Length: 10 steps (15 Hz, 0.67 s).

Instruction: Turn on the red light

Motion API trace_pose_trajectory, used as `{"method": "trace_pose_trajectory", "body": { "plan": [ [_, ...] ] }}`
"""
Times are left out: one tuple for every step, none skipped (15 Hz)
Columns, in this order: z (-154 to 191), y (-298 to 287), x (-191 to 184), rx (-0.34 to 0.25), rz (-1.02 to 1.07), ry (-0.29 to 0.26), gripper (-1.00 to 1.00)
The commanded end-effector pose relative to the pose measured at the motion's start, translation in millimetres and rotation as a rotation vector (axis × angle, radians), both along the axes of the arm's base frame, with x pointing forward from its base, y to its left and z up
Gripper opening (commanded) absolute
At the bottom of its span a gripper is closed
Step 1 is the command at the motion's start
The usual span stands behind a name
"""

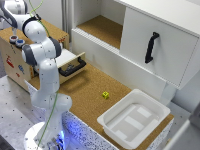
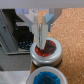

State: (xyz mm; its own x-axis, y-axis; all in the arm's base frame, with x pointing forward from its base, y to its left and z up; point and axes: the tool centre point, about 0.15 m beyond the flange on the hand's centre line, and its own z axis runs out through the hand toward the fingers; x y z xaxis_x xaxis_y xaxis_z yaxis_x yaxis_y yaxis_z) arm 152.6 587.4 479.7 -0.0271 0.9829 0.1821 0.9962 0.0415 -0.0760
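Observation:
In the wrist view the red light (image 2: 47, 50), a small round red-centred cap with a pale rim, sits on a wooden box top. The matching blue-centred cap (image 2: 49, 77) is right beside it. My gripper (image 2: 42, 44) is shut, its two fingers (image 2: 39, 34) pressed together, with the tips down on or just above the red cap's centre. In the exterior view the gripper (image 1: 12, 34) hangs over the two caps (image 1: 16, 41) on the wooden box (image 1: 15, 62) at the exterior view's left.
An open drawer with a black handle (image 1: 73, 67) sticks out of the box. A small yellow cube (image 1: 105, 94) lies on the cork surface. A white tray (image 1: 112, 125) stands at the front right. A white cabinet door with a black handle (image 1: 151, 47) is behind.

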Motion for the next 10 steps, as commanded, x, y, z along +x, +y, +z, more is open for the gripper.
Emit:
{"method": "trace_pose_trajectory", "body": {
  "plan": [
    [-26,44,12,-0.157,0.004,-0.015,-1.0],
    [-36,45,15,-0.161,-0.006,-0.003,-1.0],
    [-41,44,19,-0.152,-0.02,0.0,-1.0],
    [-41,43,22,-0.158,-0.033,-0.027,-1.0],
    [-36,39,24,-0.145,-0.04,-0.024,-1.0],
    [-27,34,25,-0.146,-0.049,-0.04,-1.0],
    [-10,27,25,-0.138,-0.055,-0.073,-1.0],
    [12,19,24,-0.125,-0.055,-0.099,-1.0],
    [33,12,23,-0.113,-0.057,-0.114,-1.0],
    [53,6,22,-0.097,-0.058,-0.136,-1.0]
  ]
}}
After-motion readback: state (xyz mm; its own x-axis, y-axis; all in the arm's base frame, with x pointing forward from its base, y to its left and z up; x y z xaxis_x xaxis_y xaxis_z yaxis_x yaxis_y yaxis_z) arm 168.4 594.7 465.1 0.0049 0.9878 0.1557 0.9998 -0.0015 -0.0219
